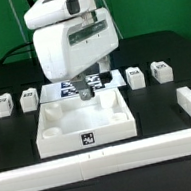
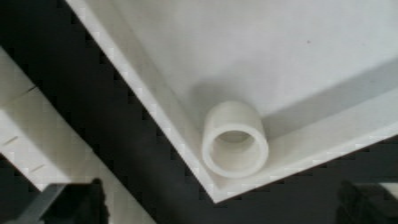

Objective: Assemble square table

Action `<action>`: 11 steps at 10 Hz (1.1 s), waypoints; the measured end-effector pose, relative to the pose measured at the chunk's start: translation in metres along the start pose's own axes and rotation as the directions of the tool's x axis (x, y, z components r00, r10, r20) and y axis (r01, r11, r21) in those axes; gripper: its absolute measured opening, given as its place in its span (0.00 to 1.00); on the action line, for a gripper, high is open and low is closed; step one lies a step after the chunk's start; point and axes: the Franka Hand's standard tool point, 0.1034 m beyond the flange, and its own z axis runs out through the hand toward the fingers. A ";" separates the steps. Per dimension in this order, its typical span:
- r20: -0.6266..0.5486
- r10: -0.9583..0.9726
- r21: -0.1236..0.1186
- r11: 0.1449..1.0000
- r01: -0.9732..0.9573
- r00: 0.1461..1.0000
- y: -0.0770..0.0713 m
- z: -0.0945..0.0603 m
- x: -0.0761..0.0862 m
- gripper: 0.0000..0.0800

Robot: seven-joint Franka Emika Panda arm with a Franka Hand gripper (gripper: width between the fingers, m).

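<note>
1. Square table top (image 1: 56, 141) is lying flat on the black table (image 1: 160, 97), hollow side facing up, with its raised rim running all round it. A black-and-white tag (image 1: 88, 138) is sitting on the middle of its near outer wall.
2. The arm (image 1: 69, 42) is standing over the square table top, and the gripper (image 1: 88, 89) is hanging well above its near side, by the near corner on the exterior view's right.
3. The gripper's jaws are standing wide apart and are gripping nothing. In the wrist view its two dark fingertips (image 2: 68, 200) are showing far from each other, with one corner of the square table top in sight between them.
4. A round corner socket (image 2: 237, 140) is sitting inside that corner, tucked where two rim walls are meeting, its hollow mouth showing.
5. Four leg blocks are standing on the black table, level with the far edge of the square table top and all apart from it. The first leg block (image 1: 1, 103) and second leg block (image 1: 29, 98) are sitting off its far corner on the exterior view's left. The third leg block (image 1: 134, 75) and fourth leg block (image 1: 160, 70) are sitting off its far corner on the exterior view's right.
6. The marker board (image 1: 70, 87) is lying just behind the far edge of the square table top, partly hidden by the gripper.
7. The barrier wall (image 1: 115, 159) is running in front of the square table top's near side, apart from it, and bending back past it on the exterior view's right.
</note>
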 end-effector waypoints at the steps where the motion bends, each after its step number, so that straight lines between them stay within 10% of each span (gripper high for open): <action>1: 0.000 0.000 0.000 1.000 0.000 1.000 0.000 0.000 0.000 0.81; 8: 0.004 -0.024 -0.001 1.000 0.024 1.000 0.001 0.000 -0.003 0.81; 11: 0.036 -0.318 0.026 0.948 0.317 0.948 -0.022 -0.002 -0.050 0.81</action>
